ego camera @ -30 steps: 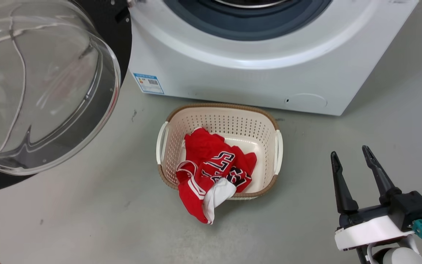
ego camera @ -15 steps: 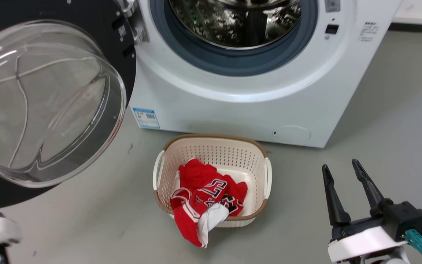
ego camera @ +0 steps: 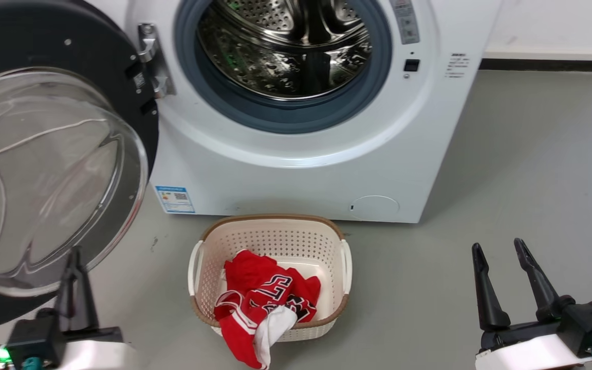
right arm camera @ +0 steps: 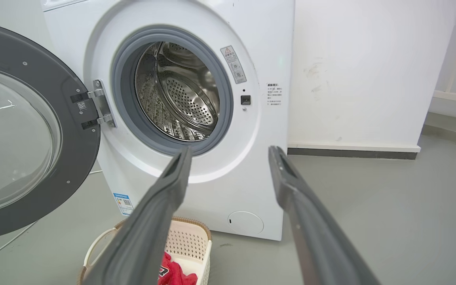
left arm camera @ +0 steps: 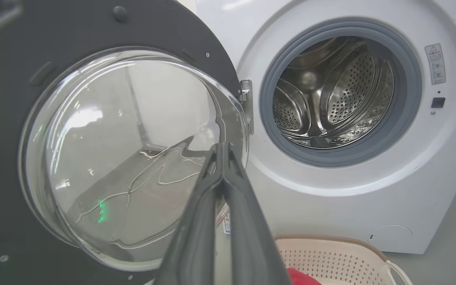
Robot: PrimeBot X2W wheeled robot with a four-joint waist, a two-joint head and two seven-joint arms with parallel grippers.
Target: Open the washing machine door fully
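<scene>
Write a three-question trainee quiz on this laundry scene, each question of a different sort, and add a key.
1. True or false: the large round black washing machine door with its clear glass bowl stands swung open, clear of the drum opening of the white front-loading washing machine.
2. What lies in the cream perforated plastic basket? A) blue towel B) red garment C) nothing
3. Which has its two dark fingers pressed together, the left gripper or the right gripper?
Key: 1 true; 2 B; 3 left gripper.
</scene>
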